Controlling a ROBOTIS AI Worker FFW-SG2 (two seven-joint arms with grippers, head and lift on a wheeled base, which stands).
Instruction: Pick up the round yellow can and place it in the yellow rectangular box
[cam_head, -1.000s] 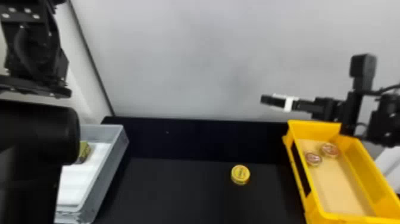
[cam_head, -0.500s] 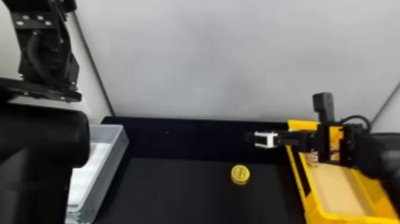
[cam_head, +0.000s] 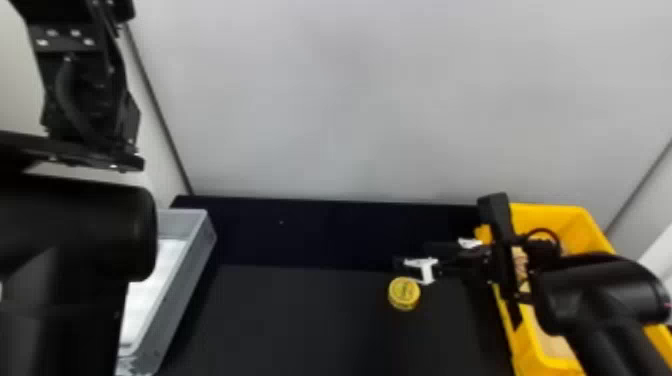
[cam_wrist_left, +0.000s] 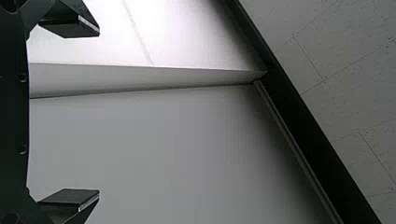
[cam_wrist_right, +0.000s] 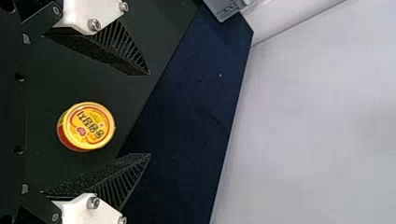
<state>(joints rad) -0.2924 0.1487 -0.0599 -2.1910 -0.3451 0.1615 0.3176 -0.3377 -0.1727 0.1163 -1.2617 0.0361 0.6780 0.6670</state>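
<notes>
Nearer the round yellow can (cam_head: 404, 294) now, the right gripper (cam_head: 414, 256) comes in from the right, lower and further left, jaws wide and empty. That can rests on the black worktop (cam_head: 300, 320), left of the yellow rectangular box's (cam_head: 545, 357) left wall. Raised at left, the left gripper (cam_head: 90, 90) gapes, empty.

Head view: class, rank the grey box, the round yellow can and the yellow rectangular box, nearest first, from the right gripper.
1. Round yellow can, between the boxes.
2. Yellow rectangular box, right side.
3. Grey box, left side.
</notes>
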